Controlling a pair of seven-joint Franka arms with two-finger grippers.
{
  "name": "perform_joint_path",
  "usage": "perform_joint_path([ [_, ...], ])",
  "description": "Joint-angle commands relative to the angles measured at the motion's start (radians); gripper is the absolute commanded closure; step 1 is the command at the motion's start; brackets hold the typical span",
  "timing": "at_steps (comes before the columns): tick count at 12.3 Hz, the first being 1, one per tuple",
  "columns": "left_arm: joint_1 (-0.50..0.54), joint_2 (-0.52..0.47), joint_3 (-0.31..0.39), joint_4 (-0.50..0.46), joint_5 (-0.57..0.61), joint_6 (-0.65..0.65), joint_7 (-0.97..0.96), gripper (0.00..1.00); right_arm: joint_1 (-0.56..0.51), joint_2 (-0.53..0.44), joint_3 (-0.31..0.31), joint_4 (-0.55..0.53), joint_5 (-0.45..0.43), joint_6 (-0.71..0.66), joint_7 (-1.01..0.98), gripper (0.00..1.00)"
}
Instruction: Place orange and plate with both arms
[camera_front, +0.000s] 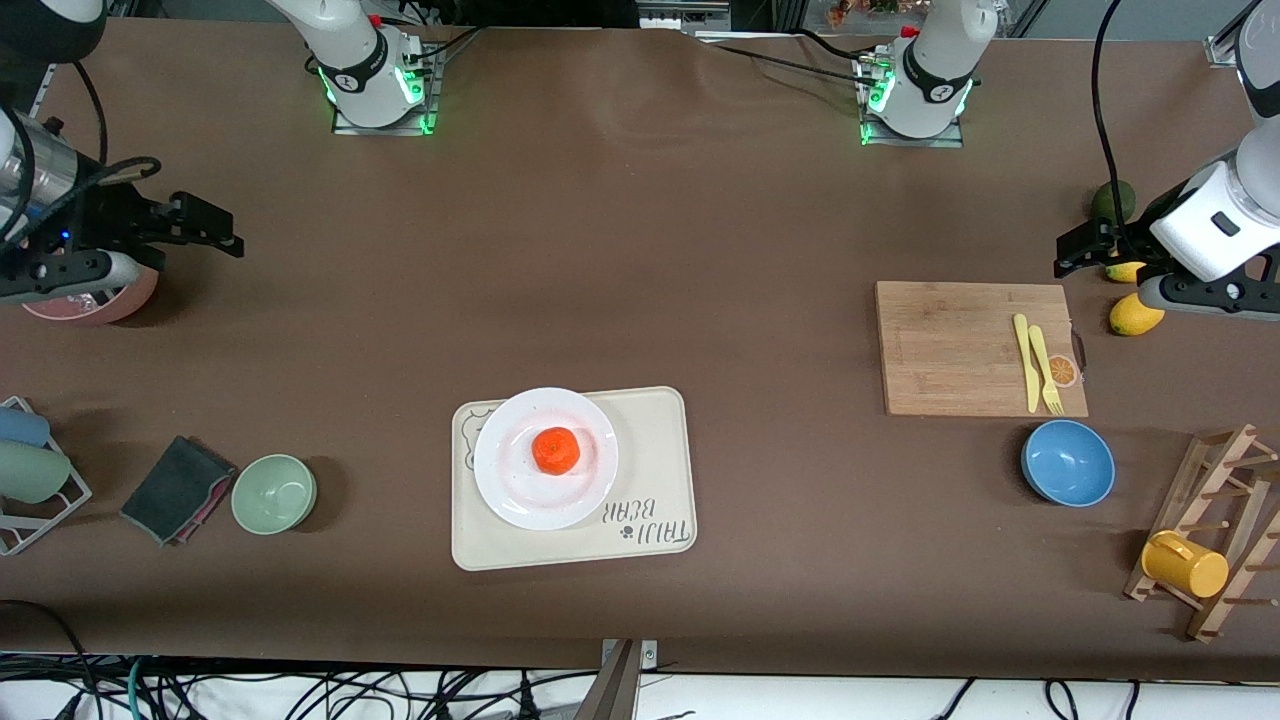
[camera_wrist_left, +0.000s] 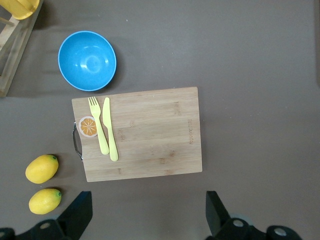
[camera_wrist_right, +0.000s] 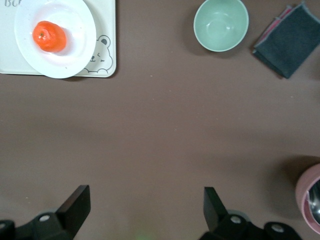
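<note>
Orange (camera_front: 555, 450) on plate (camera_front: 510, 490), well apart from both open claws

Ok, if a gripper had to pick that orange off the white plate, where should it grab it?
Probably from straight above, fingers closing across the widest middle of the orange. It sits alone mid-plate, and the shallow rim hinders a low sideways approach.

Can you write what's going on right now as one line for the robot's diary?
orange: on plate | plate: on bear tray | left end effector: open, near lemons | right end effector: open, near pink bowl
</note>
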Motion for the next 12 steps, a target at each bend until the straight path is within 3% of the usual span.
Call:
perform_joint_path([
  [1, -0.004, 0.005, 0.000, 0.020, 0.019, -0.016, 0.020, 0.00, 0.000, -0.046, 0.007, -0.031, -0.051, -0.011, 0.013, 0.00],
  [12, -0.004, 0.005, 0.000, 0.020, 0.019, -0.016, 0.020, 0.00, -0.001, -0.064, -0.001, 0.007, -0.064, -0.046, 0.006, 0.00],
])
